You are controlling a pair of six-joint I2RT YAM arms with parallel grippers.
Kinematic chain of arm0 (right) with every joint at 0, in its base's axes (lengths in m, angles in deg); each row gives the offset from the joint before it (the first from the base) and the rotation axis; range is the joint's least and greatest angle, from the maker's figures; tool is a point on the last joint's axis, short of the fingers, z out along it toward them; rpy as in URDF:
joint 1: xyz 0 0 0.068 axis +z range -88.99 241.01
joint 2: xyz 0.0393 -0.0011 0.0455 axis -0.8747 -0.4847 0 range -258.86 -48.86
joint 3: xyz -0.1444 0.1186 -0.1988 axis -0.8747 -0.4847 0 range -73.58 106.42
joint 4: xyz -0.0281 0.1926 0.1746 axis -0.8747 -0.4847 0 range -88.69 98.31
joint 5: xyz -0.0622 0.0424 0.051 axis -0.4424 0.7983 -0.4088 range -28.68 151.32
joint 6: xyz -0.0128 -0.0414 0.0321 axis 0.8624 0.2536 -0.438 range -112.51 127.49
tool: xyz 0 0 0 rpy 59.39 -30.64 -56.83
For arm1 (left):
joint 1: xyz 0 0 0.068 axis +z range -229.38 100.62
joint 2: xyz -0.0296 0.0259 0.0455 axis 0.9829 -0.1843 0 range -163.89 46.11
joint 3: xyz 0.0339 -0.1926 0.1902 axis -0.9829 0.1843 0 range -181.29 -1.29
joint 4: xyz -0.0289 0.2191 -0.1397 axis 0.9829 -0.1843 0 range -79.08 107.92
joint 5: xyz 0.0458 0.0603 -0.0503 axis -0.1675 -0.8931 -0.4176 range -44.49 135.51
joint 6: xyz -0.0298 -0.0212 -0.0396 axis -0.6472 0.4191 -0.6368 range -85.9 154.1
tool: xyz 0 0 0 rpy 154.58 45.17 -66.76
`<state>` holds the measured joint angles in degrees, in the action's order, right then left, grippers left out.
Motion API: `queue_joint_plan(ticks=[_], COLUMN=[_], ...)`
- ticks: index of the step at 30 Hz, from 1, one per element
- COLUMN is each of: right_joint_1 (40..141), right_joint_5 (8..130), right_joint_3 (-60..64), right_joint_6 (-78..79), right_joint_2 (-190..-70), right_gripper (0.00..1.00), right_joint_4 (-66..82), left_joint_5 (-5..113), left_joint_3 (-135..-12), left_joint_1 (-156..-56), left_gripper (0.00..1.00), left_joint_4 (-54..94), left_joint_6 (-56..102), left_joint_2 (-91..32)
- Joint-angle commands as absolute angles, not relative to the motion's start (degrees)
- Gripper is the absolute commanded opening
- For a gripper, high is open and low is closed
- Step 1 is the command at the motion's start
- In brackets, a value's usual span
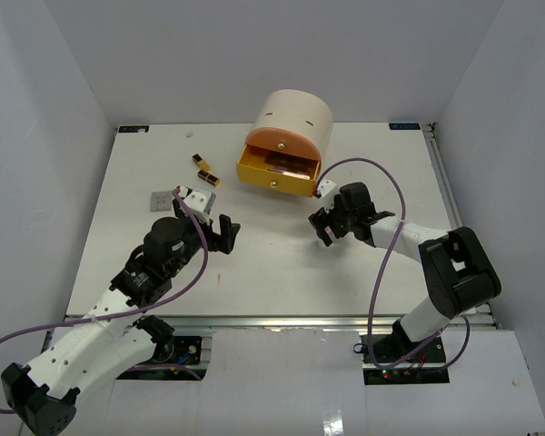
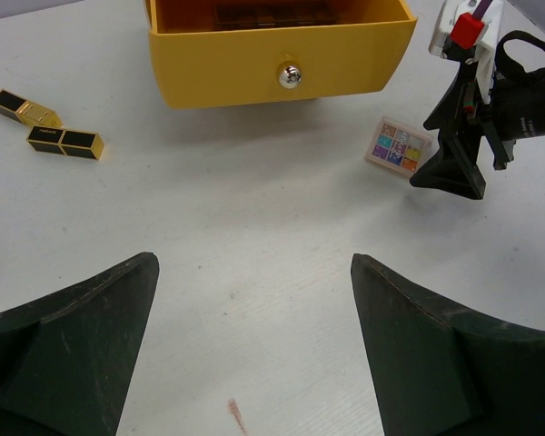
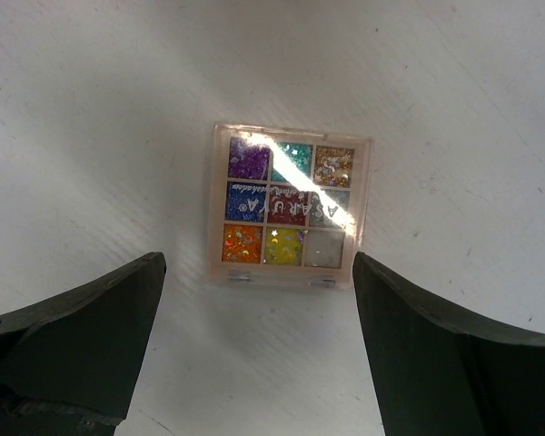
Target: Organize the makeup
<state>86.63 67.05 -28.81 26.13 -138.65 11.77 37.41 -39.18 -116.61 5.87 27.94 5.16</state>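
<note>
From above, your right gripper (image 1: pixel 323 231) hovers just in front of the open yellow drawer (image 1: pixel 277 173). Your left gripper (image 1: pixel 225 232) is spread wide and empty.

Left wrist: the glitter palette (image 2: pixel 398 145) lies near the drawer's right corner.

Right wrist: the jaws are released either side of it, so descend squarely, then pinch.

You get bright, even overhead light in all three views. The white table (image 1: pixel 282 263) shows only soft shadows, the deepest under the yellow drawer (image 2: pixel 272 64). In your right wrist view a diagonal glare streak crosses the glitter palette (image 3: pixel 289 207), washing out its lettering. The dark fingers (image 2: pixel 73 354) at the lower corners look soft-edged.
</note>
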Motion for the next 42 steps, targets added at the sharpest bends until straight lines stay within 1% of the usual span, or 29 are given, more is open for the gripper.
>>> queue_joint_plan(ticks=[1,13,29,32,35,36,40,42], right_joint_1=[86.76,86.1,83.33,83.39,83.33,83.33,83.33,83.31], right_joint_5=[65.68,64.24,66.99,67.72,67.84,67.83,68.2,68.51], right_joint_3=[-27.41,-27.31,-27.27,-27.06,-26.94,-26.87,-26.39,-26.35], right_joint_6=[25.69,25.75,26.3,26.21,26.34,26.39,26.39,26.48], right_joint_2=[-138.77,-141.56,-142.59,-143.44,-143.88,-143.96,-143.69,-142.95], right_gripper=[0.9,0.9,0.9,0.92,0.97,0.97,0.81,0.75], right_joint_4=[11.92,12.47,13.67,13.42,13.11,12.96,11.68,11.15], left_joint_5=[37.92,38.06,38.23,38.28,38.28,38.31,38.39,38.41], left_joint_3=[-38.82,-38.73,-38.73,-38.73,-38.73,-38.73,-38.73,-38.73], left_joint_1=[-116.29,-116.2,-116.12,-116.12,-116.12,-116.11,-116.03,-116.03], left_gripper=[0.98,0.98,0.98,0.98,0.98,0.98,0.98,0.98], left_joint_4=[5.79,5.79,5.79,5.85,5.86,5.87,5.79,5.79], left_joint_6=[28.3,28.38,28.38,28.38,28.38,28.38,28.38,28.38], left_joint_2=[5.74,5.83,5.59,5.5,5.56,5.59,5.68,5.79])
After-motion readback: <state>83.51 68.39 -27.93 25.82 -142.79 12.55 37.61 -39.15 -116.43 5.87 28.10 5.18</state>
